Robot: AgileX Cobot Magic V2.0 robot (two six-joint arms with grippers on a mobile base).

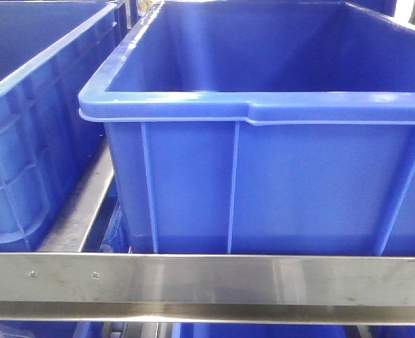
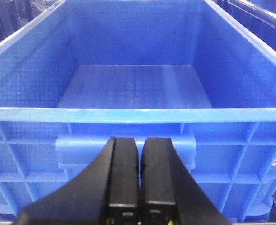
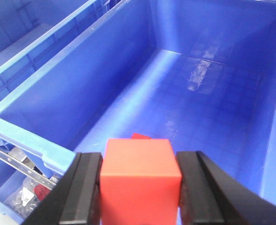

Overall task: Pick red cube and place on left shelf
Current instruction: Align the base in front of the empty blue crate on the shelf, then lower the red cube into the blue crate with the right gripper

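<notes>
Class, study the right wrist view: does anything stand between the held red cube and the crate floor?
Yes, the crate's near wall. The right gripper holds the cube at the near rim of the open crate. A small red piece lies on the floor just beyond the cube, possibly where it would land.

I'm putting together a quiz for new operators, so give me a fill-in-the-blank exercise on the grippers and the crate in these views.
1. The right gripper is shut on a cube coloured ____.
2. The left gripper, holding nothing, has its jaws ____.
3. The crate beyond the cube is coloured ____.
Missing words: red; shut; blue.
</notes>
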